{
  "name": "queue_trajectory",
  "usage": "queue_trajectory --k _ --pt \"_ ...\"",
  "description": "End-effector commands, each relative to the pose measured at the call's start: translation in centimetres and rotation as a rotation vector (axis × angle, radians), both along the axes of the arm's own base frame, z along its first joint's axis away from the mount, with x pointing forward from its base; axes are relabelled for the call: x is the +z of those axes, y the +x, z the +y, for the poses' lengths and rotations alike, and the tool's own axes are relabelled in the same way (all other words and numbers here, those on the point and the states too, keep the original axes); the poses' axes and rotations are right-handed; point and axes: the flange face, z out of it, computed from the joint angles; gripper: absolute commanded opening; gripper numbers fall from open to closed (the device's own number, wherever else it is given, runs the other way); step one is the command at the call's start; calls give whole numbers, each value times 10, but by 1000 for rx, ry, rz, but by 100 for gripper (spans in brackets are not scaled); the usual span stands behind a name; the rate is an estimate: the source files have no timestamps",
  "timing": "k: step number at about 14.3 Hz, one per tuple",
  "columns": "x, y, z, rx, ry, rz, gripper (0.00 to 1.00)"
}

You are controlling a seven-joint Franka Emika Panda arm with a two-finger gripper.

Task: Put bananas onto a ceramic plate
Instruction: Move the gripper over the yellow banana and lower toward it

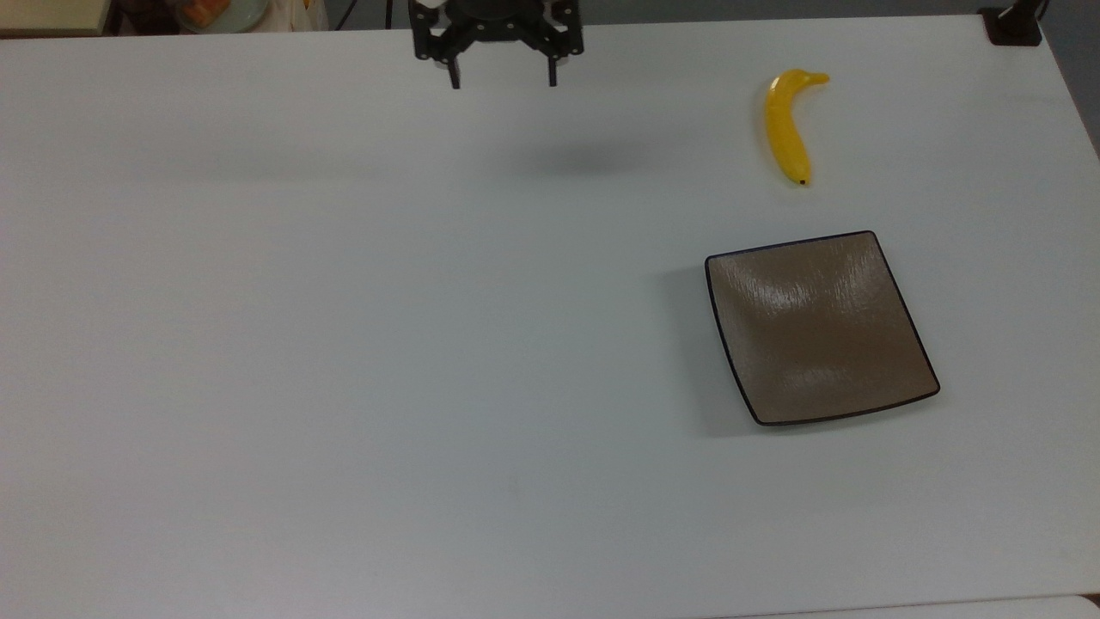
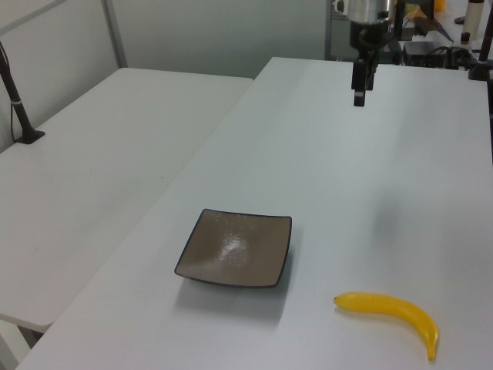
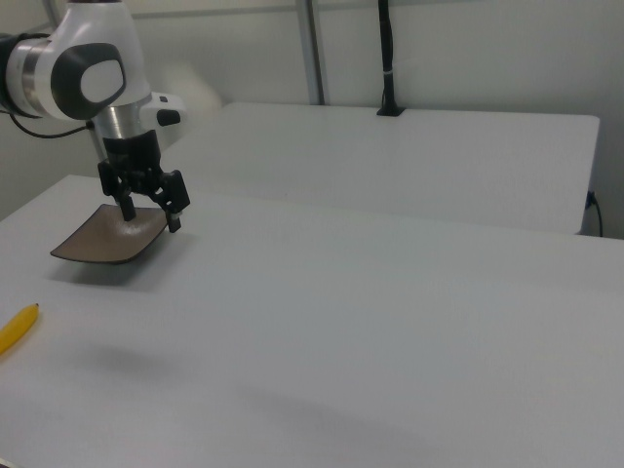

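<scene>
A yellow banana [image 1: 789,125] lies alone on the white table near the top view's upper right; it also shows at the left view's bottom right [image 2: 393,312] and at the right view's left edge [image 3: 15,329]. The square brown ceramic plate [image 1: 821,328] sits bare just below the banana in the top view, and appears too in the left view [image 2: 236,249] and the right view [image 3: 109,236]. My gripper [image 1: 504,82] hangs open and holding nothing above the table's far edge, well to the top view's left of the banana, also seen in the left view [image 2: 359,95] and the right view [image 3: 150,217].
A second white table [image 2: 92,169] adjoins on the left view's left, with a black post [image 2: 19,108] on it. A dark clamp [image 1: 1014,26] stands at the table's corner in the top view's upper right. Clutter lies beyond the far edge [image 1: 215,13].
</scene>
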Motion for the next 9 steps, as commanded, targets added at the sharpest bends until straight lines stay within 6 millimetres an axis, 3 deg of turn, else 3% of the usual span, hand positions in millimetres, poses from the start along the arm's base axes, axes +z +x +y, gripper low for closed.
queue_trajectory --k 1,9 --pt "-2 -12 22 21 54 17 100" --pt "-26 -45 116 119 43 76 100"
